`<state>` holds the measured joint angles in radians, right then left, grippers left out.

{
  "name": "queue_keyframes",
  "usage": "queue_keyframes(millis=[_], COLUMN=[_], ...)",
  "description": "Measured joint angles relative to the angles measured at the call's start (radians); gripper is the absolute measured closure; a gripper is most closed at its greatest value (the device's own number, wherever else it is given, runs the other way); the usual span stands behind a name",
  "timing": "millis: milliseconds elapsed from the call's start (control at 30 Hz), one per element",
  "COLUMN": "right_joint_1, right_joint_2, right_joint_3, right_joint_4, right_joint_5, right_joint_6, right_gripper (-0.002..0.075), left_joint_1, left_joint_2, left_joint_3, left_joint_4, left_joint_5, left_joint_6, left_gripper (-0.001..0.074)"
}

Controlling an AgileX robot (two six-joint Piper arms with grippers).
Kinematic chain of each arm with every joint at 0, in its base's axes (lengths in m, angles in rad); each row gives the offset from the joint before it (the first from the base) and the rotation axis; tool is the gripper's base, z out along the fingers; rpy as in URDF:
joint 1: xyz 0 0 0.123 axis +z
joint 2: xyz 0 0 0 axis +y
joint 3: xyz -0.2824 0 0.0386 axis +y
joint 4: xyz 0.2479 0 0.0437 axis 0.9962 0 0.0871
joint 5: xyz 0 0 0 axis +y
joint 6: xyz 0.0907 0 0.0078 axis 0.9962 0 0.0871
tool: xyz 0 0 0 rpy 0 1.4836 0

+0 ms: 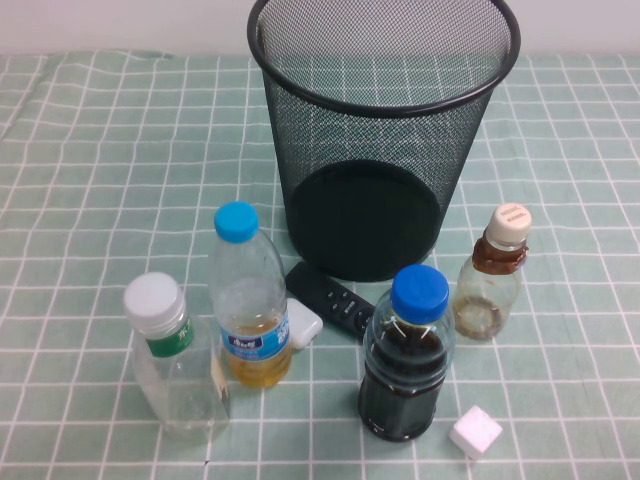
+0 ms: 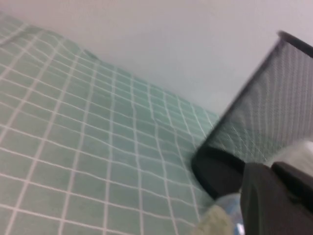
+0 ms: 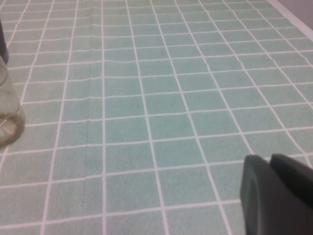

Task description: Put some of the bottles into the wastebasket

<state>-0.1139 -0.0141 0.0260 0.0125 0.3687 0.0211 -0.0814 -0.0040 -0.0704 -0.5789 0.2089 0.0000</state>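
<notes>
In the high view the black wire-mesh wastebasket (image 1: 385, 130) stands upright at the back centre. The white-capped bottle with the green neck label (image 1: 175, 360) stands at the front left. The squat cream-capped bottle with the brown neck band (image 1: 492, 275) stands to the right of the bin's base. Neither gripper shows in the high view. In the left wrist view my left gripper (image 2: 274, 196) is shut and empty, near the wastebasket (image 2: 259, 117). In the right wrist view my right gripper (image 3: 271, 191) is shut and empty above the cloth, with the squat bottle's side (image 3: 7, 112) at the frame edge.
A blue-capped bottle of yellow liquid (image 1: 248, 300) and a blue-capped bottle of dark liquid (image 1: 405, 360) stand in front. A black remote (image 1: 330, 300), a small white block (image 1: 303, 325) and a white cube (image 1: 475, 432) lie on the green checked cloth (image 1: 90, 180).
</notes>
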Motion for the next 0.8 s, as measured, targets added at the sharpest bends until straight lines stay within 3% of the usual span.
queue_keyframes(millis=[200, 300, 467, 600, 800], right_joint_1=[0.000, 0.000, 0.000, 0.000, 0.000], right_joint_2=[0.000, 0.000, 0.000, 0.000, 0.000], right_joint_3=[0.000, 0.000, 0.000, 0.000, 0.000], right_joint_4=[0.000, 0.000, 0.000, 0.000, 0.000], right_joint_5=[0.000, 0.000, 0.000, 0.000, 0.000], right_joint_6=[0.000, 0.000, 0.000, 0.000, 0.000], right_gripper=[0.0727, 0.0727, 0.0727, 0.0727, 0.0727], left_joint_1=[-0.050, -0.090, -0.331, -0.504, -0.584], left_joint_2=[0.215, 0.345, 0.506, 0.588, 0.634], left_joint_3=[-0.318, -0.426, -0.490, -0.493, -0.495], left_joint_4=[0.000, 0.007, 0.129, 0.236, 0.260], left_joint_5=[0.395, 0.506, 0.476, 0.354, 0.114], left_joint_6=[0.216, 0.313, 0.386, 0.383, 0.399], left_gripper=[0.0740, 0.0740, 0.0740, 0.0740, 0.0719])
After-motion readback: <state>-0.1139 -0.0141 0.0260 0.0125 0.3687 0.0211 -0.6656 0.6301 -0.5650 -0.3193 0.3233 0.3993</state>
